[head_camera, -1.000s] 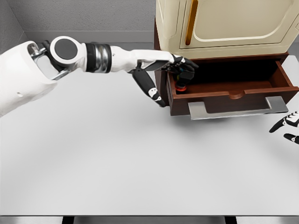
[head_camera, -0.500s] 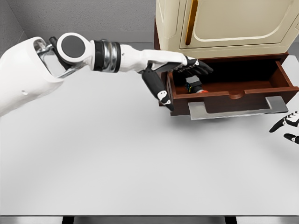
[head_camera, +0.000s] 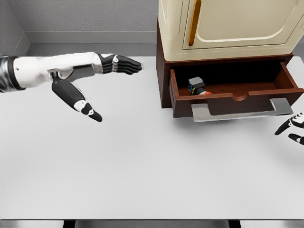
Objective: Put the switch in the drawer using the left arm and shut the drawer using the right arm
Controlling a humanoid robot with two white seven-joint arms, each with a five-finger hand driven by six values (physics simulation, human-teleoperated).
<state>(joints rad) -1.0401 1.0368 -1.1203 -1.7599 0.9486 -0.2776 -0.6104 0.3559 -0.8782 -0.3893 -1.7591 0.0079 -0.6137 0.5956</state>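
The small black and grey switch [head_camera: 196, 86] with a red end lies inside the open brown drawer [head_camera: 237, 97], near its left end. The drawer has a flat silver handle [head_camera: 241, 110] sticking out in front. My left hand [head_camera: 111, 78] hovers over the table well left of the drawer, fingers stretched flat, thumb pointing down, holding nothing. Only the dark fingertips of my right hand [head_camera: 293, 130] show at the right edge, below and right of the handle, spread and empty.
A cream cabinet [head_camera: 228, 26] with an amber door handle sits on top of the brown drawer unit. The white table [head_camera: 142, 166] spreads out in front; a grey wall runs behind it.
My left hand let go of the switch, which now rests in the drawer, and the arm has pulled back far to the left. The right hand has not moved.
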